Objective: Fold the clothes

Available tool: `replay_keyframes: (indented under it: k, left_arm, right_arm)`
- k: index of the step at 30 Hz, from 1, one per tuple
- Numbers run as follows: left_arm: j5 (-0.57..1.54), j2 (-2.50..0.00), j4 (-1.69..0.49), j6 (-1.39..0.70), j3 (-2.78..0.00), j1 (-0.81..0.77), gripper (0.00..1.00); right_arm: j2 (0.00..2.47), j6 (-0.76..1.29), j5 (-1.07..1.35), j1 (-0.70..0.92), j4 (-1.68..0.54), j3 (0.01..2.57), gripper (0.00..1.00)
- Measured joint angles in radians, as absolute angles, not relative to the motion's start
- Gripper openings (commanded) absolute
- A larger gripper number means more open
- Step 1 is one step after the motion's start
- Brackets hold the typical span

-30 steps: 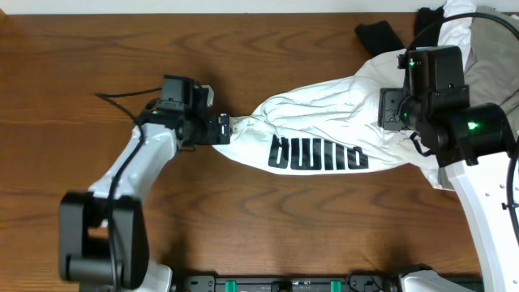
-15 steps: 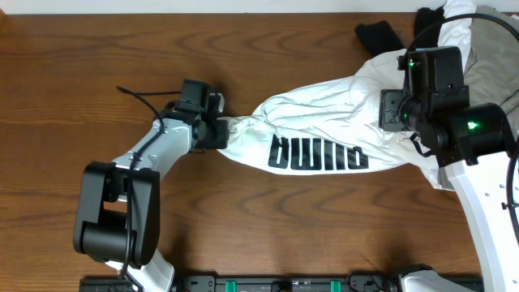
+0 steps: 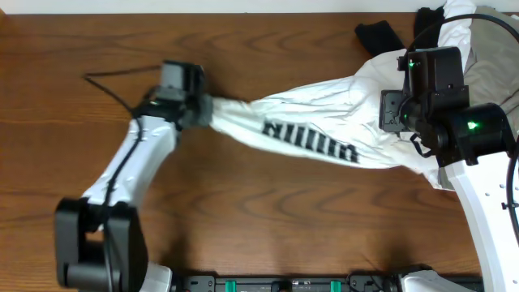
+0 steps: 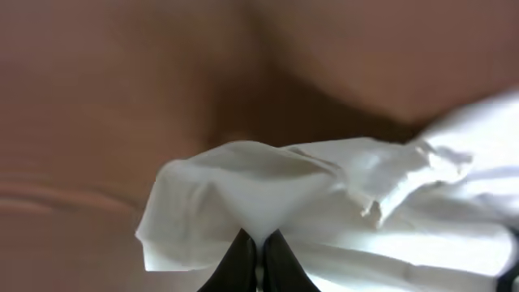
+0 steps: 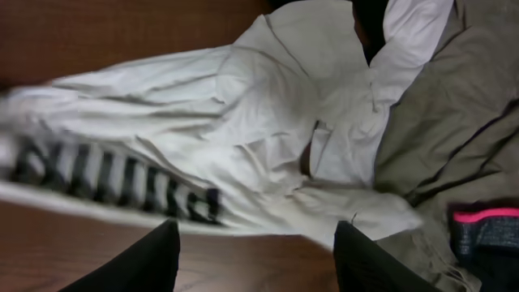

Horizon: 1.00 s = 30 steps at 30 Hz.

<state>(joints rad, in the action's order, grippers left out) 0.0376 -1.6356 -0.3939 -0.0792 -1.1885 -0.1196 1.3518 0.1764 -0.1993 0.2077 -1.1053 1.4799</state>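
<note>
Clothes (image 3: 454,32) are lying heaped at the far right corner of the desk (image 3: 284,219), and one of them, a white shirt (image 3: 316,113), is stretching out of the heap towards the left across the wooden top. The shirt is drawn into a long, wrinkled band that narrows to its left end, with black lettering (image 3: 312,139) running along its near side.

The left gripper (image 3: 208,109) is holding that narrow left end. In the left wrist view its fingers (image 4: 240,258) are sitting nearly together, pinching a fold of the white cloth between their tips, while the rest of the fabric is fanning away from them; that view is blurred.

The right gripper (image 5: 253,259) is hovering over the wide right part of the shirt, next to the heap. Its two dark fingers are standing wide apart with nothing between them, and the shirt's near edge and bare desk are showing below.

Beside the shirt, a khaki-grey garment (image 5: 454,122) is lying at the right edge, touching the white cloth. A black garment (image 3: 377,36) is poking out at the far side of the heap. A dark garment with a pink band (image 5: 486,223) is resting on the khaki one.
</note>
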Motion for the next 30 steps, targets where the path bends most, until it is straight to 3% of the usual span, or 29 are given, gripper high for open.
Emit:
replay_keyframes:
  k: [4,5,6,7,8,9,20,30]
  left_arm:
    - [0.01,-1.612,-0.36,-0.08,-1.285,-0.018,0.06]
    - [0.005,-1.612,-0.342,-0.079,-1.298,0.01,0.23]
    - [-0.002,-1.612,-0.322,-0.077,-1.308,0.039,0.55]
    - [-0.006,-1.612,-0.308,-0.079,-1.31,0.057,0.73]
    - [-0.009,-1.612,-0.298,-0.078,-1.312,0.078,0.82]
    - [-0.008,-1.612,-0.295,-0.079,-1.312,0.096,0.85]
    - [0.288,-1.612,-0.643,-0.083,-1.313,0.043,0.86]
    - [0.419,-1.612,-0.812,-0.112,-1.292,-0.265,0.88]
  right_arm:
    - [1.352,0.176,-0.199,0.208,-1.112,1.48,0.59]
    - [1.352,0.176,-0.199,0.208,-1.113,1.48,0.59]
    - [1.352,0.176,-0.199,0.208,-1.115,1.48,0.59]
    - [1.352,0.176,-0.199,0.208,-1.115,1.48,0.59]
    - [1.352,0.176,-0.199,0.208,-1.115,1.48,0.59]
    - [1.352,0.176,-0.199,0.208,-1.115,1.48,0.59]
    - [1.352,0.177,-0.199,0.208,-1.116,1.48,0.64]
    - [1.36,0.177,-0.199,0.204,-1.134,1.48,0.64]
